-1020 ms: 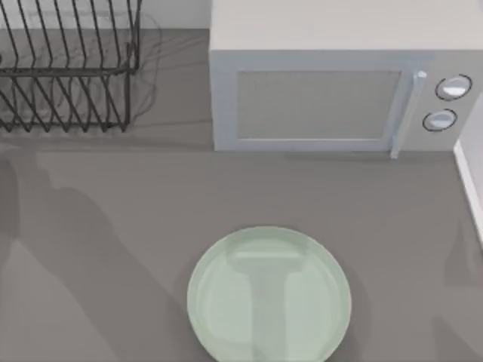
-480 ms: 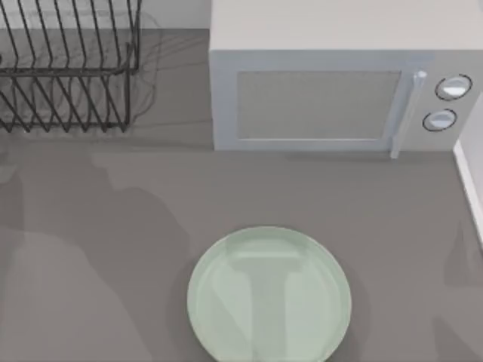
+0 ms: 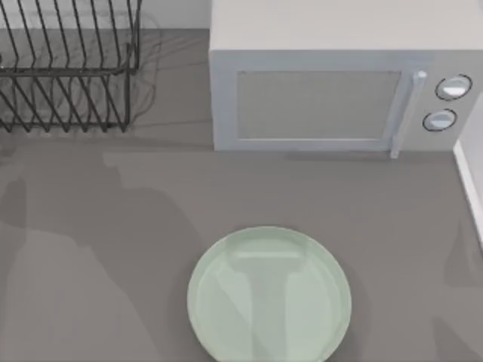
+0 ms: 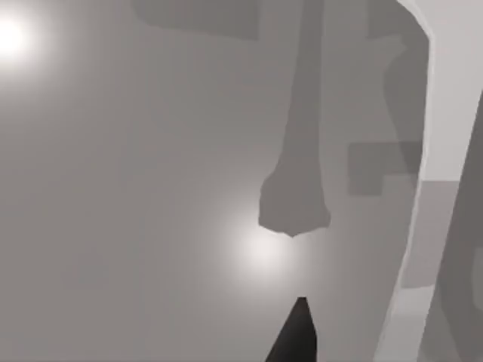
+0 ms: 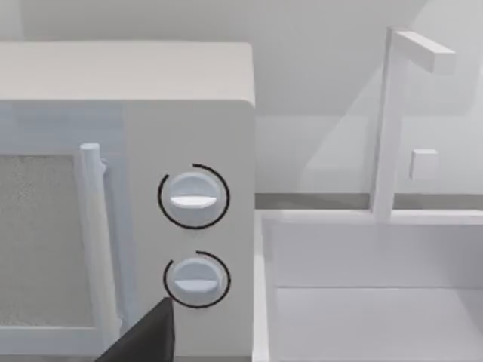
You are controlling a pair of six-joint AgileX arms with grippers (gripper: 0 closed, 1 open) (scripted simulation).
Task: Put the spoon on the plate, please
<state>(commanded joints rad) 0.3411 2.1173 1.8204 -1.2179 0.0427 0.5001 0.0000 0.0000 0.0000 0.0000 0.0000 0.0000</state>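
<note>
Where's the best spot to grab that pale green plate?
Probably take the plate by its low raised rim, coming from above. It lies flat on the table, so pinching the rim, one finger inside and one outside, looks like the only purchase.

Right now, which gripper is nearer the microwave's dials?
Right, probably. The right gripper faces the microwave's dials from the front, beside the sink. The left gripper hangs over bare table, its shadow on the table's left side.
</note>
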